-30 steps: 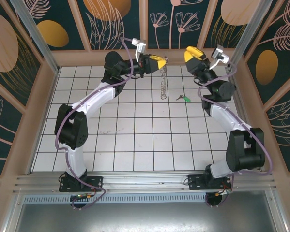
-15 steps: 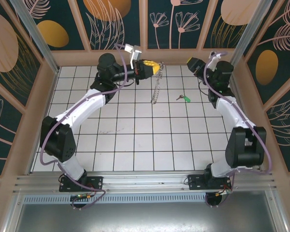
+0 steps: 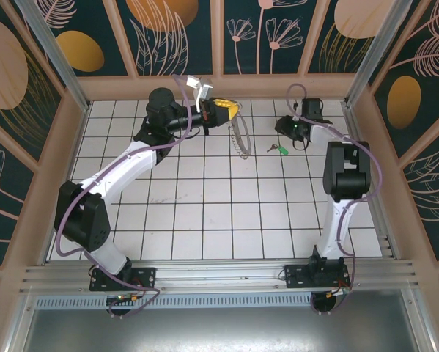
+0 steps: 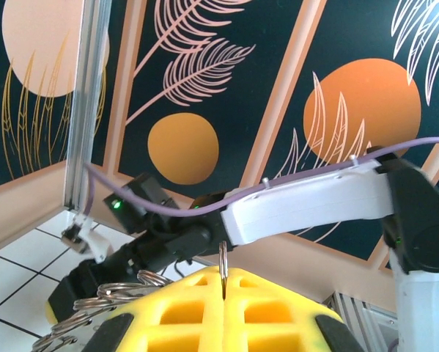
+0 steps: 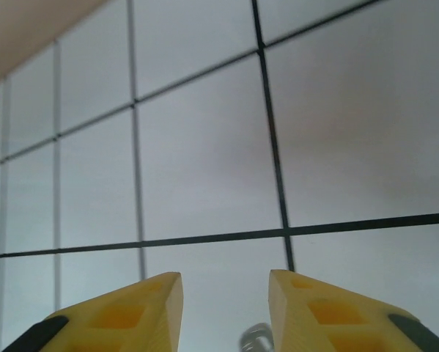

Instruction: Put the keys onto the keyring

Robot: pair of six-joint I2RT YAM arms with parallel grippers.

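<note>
The keyring (image 3: pixel 242 138), a grey chain of linked rings, hangs from my left gripper (image 3: pixel 229 109) above the far middle of the tiled floor. In the left wrist view the yellow fingers (image 4: pixel 278 308) are shut on one thin ring (image 4: pixel 223 258), and more rings (image 4: pixel 105 301) bunch at the left. The key (image 3: pixel 279 149), tiny with a green head, lies on the floor right of the keyring. My right gripper (image 3: pixel 286 130) is low, just beyond the key. Its jaws (image 5: pixel 225 308) stand open over a tile, and a small bright metal bit (image 5: pixel 256 339) shows between them.
Wooden walls (image 3: pixel 219 86) with dark painted panels close off the floor at the back and sides. The right arm's upper arm stands upright near the right wall. White tiles (image 3: pixel 204 213) stretch toward the arm bases.
The right arm has folded down from near the back wall to the floor beside the key, and its jaws have narrowed. The left gripper drifted slightly left with the keyring swinging.
</note>
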